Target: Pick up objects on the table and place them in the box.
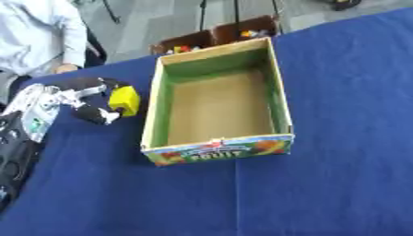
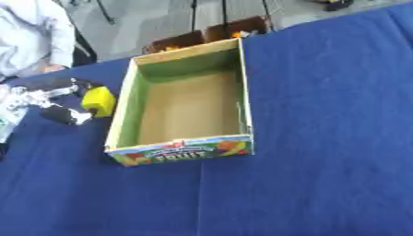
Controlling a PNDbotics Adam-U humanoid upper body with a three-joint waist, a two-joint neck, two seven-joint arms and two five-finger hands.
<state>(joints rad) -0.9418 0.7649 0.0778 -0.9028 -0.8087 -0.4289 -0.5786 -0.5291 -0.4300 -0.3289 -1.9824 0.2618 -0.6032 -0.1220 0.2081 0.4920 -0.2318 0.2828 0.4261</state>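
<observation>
A yellow block (image 1: 125,100) is pinched between the thumb and curled fingers of my left hand (image 1: 87,99), just left of the box's left wall and slightly above the blue cloth. The open cardboard box (image 1: 277,87), green inside with a brown floor and a FRUIT label on its front wall, sits mid-table and holds nothing. My right hand shows in neither view.
The table is covered by a blue cloth (image 1: 339,184). Beyond its far edge stand two brown boxes (image 1: 211,38) with small colourful items. A person in a light shirt (image 1: 36,32) sits at the far left edge.
</observation>
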